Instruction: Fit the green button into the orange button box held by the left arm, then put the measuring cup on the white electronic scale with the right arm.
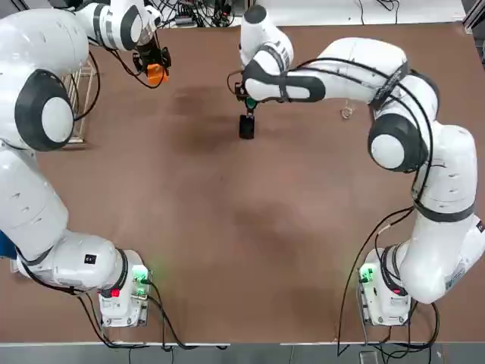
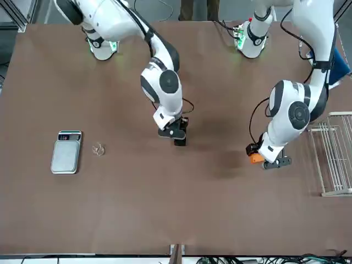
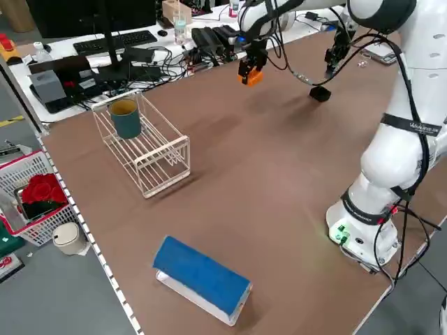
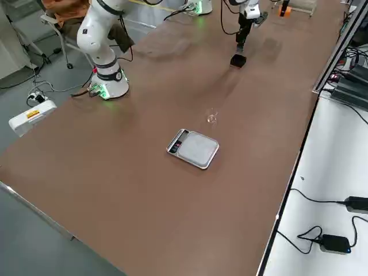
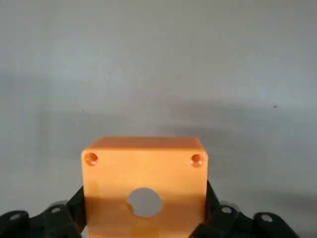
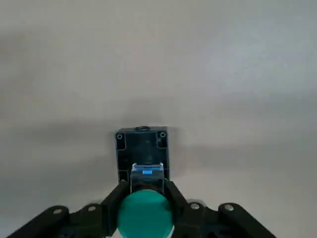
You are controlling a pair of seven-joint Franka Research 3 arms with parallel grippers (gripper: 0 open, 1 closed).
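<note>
The brown table (image 2: pixel 110 209) carries the white electronic scale (image 2: pixel 66 152) with the measuring cup (image 2: pixel 98 149) just beside it, a small black block (image 1: pixel 246 126) near the middle, a wire rack (image 3: pixel 143 150) holding a green mug (image 3: pixel 126 117), and a blue-topped box (image 3: pixel 201 278).

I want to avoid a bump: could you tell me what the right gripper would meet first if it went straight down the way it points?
Probably the small black block, just beneath the right gripper holding the green button.
</note>
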